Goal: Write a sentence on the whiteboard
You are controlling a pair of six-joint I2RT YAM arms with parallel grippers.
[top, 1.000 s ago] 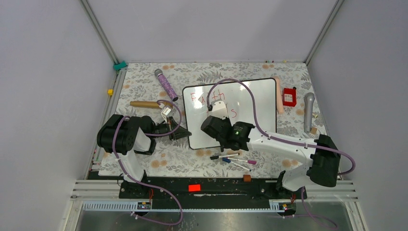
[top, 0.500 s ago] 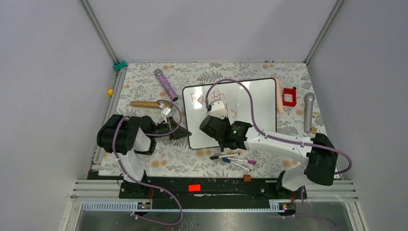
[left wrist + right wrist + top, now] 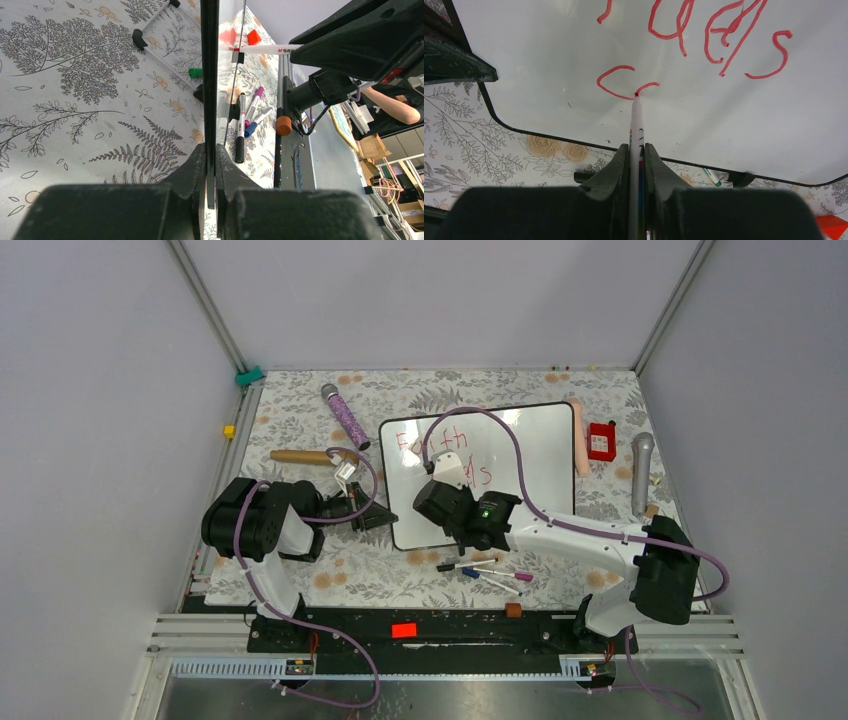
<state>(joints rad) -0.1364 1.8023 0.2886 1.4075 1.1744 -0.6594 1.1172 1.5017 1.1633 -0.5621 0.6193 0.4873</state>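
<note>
The whiteboard (image 3: 545,455) stands propped up at the middle of the floral surface (image 3: 290,420), tilted slightly anticlockwise. The sentence (image 3: 724,40) runs across it in red: 2 lines are written, and a third begins with a "c" and a short stroke. The tip of a white marker (image 3: 636,120) touches the board at that stroke. The right tool (image 3: 636,150) is clamped on this marker. The left tool (image 3: 211,155) is clamped on the board's left black edge. 3 loose pens (image 3: 490,572) lie just beside the board's near edge. A purple tube (image 3: 345,417) and a wooden rod (image 3: 300,456) lie to its left, a red box (image 3: 601,441) and a grey microphone (image 3: 641,472) to its right.
</note>
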